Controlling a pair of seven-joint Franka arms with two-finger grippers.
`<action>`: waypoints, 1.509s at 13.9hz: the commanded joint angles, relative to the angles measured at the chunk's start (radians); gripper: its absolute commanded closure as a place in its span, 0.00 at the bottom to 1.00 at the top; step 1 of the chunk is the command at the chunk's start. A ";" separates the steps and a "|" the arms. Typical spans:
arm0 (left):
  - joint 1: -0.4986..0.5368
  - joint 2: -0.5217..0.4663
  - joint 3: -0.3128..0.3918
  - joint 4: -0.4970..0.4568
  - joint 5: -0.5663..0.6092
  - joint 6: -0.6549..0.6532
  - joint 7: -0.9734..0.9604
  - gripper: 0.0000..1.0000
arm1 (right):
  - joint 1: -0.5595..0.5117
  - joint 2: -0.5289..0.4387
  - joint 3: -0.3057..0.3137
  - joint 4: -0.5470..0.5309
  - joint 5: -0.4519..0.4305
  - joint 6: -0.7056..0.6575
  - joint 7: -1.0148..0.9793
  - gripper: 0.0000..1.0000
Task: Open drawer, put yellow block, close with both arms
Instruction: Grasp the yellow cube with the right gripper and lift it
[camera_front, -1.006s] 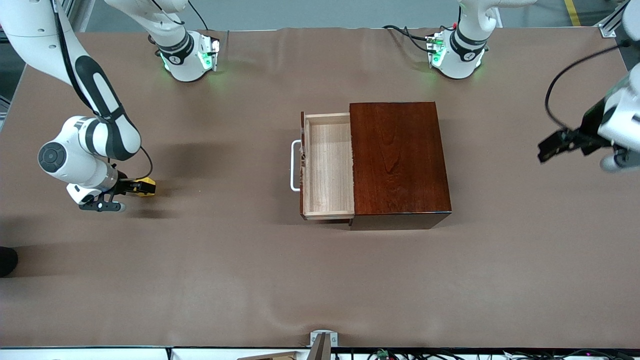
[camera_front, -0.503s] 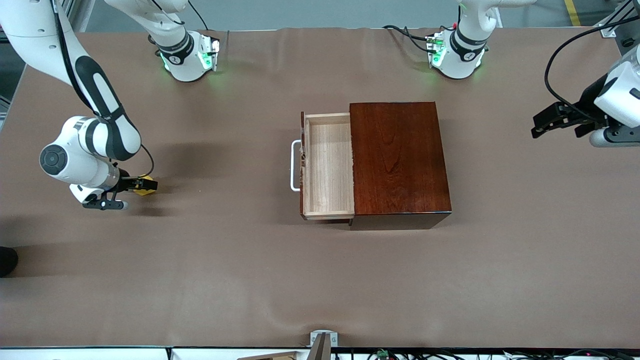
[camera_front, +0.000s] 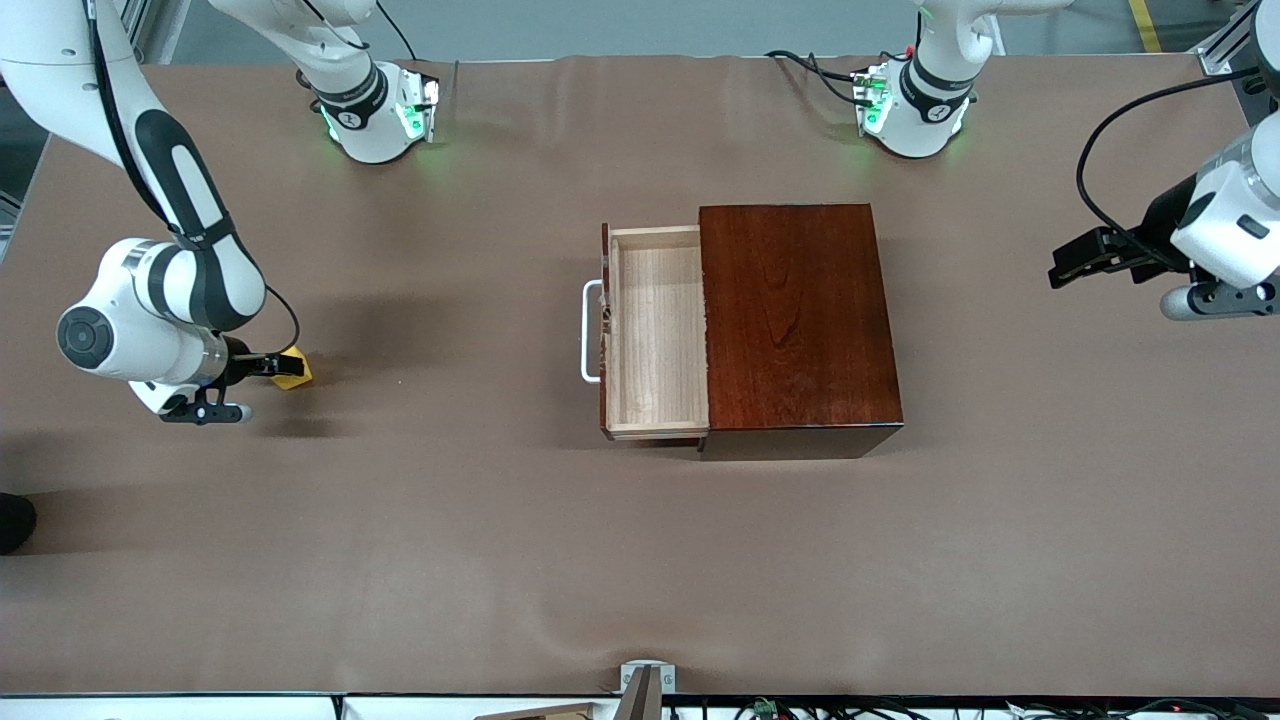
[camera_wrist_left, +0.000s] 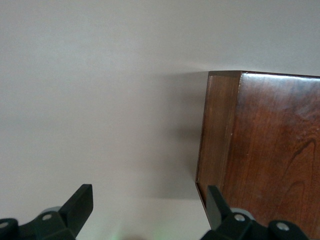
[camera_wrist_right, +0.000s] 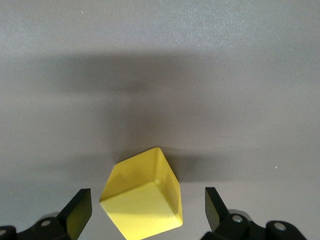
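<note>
One yellow block is sitting on the brown surface, well apart from the wooden box, toward the right arm's end. The right tool is reaching low around the block, its two fingers spread wide on either side, gripping nothing. One drawer is standing pulled out of the box, its white handle facing the block. The left tool is hovering over bare surface near the box's closed end, its two fingers parted and holding nothing.
</note>
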 joint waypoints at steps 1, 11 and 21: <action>0.010 -0.006 0.001 0.010 -0.020 -0.009 -0.008 0.00 | -0.019 0.008 0.009 0.005 0.000 -0.005 -0.022 0.00; 0.019 -0.006 0.002 0.011 -0.025 -0.007 -0.002 0.00 | -0.011 -0.005 0.010 0.095 0.000 -0.179 -0.016 1.00; 0.044 -0.002 0.001 0.027 -0.040 -0.001 0.000 0.00 | 0.197 -0.173 0.013 0.634 0.078 -0.708 0.106 1.00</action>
